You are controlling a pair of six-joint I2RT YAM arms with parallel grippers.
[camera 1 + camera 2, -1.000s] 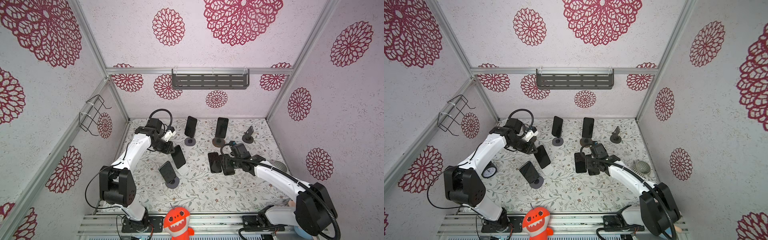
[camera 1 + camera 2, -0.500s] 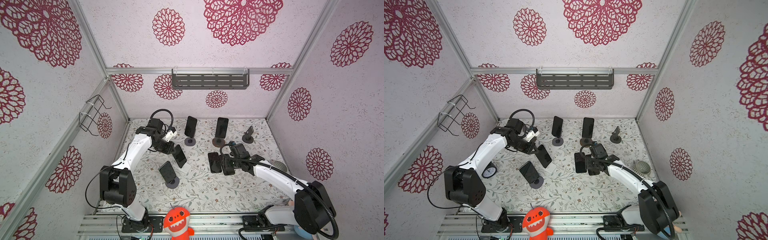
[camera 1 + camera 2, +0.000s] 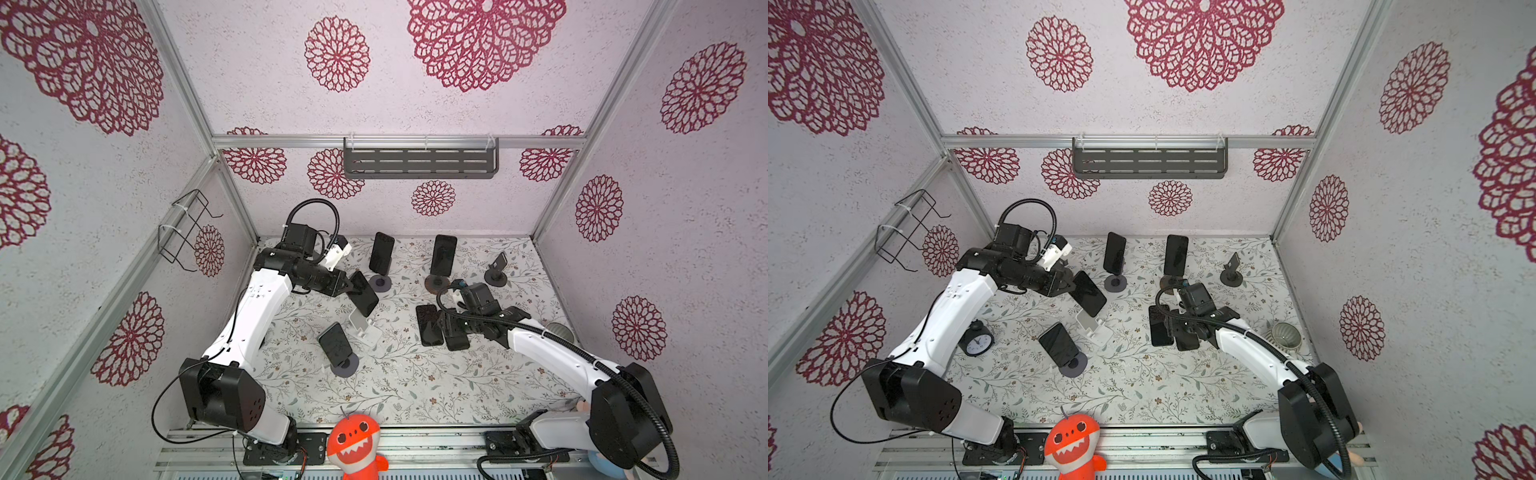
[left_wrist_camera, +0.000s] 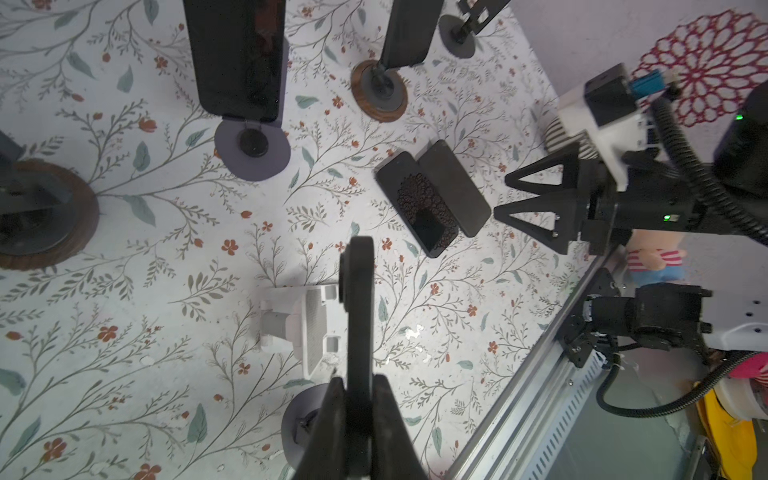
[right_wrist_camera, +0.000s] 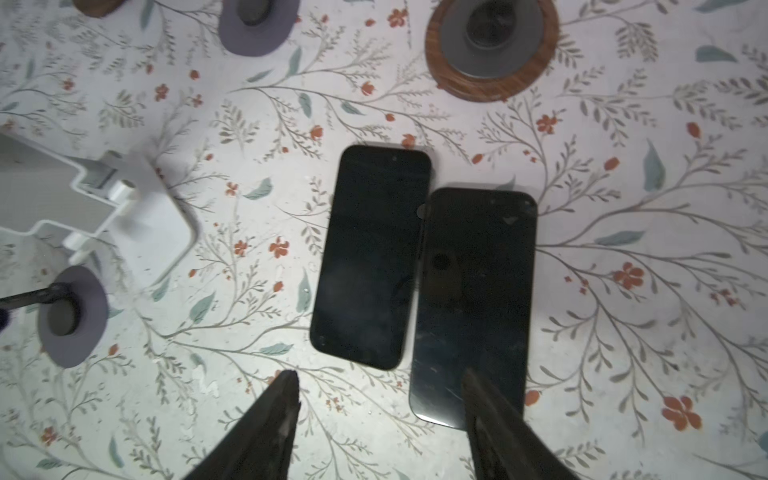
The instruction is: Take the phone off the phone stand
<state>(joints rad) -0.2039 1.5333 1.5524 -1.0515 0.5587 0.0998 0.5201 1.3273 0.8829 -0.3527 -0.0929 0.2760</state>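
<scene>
In both top views my left gripper (image 3: 348, 286) is shut on the top end of a black phone (image 3: 365, 294), which hangs tilted just above and clear of the white phone stand (image 3: 365, 329). The left wrist view shows that phone (image 4: 357, 291) edge-on, clamped between my fingers (image 4: 332, 415), with the bare white stand (image 4: 299, 324) on the cloth beyond it. My right gripper (image 5: 380, 380) stands open low over the near ends of two black phones (image 5: 374, 253) (image 5: 473, 299) lying flat side by side, holding nothing.
Three other phones sit on round-based stands (image 3: 334, 344) (image 3: 381, 254) (image 3: 443, 255), and a small empty stand (image 3: 496, 270) is at the back right. A black clock (image 3: 976, 341) stands by my left arm, a ribbed cup (image 3: 1285, 336) by the right wall, an orange toy (image 3: 355, 446) at the front rail.
My left gripper has carried the phone up and away from the white stand, which now shows bare beneath it. The right arm has stayed put.
</scene>
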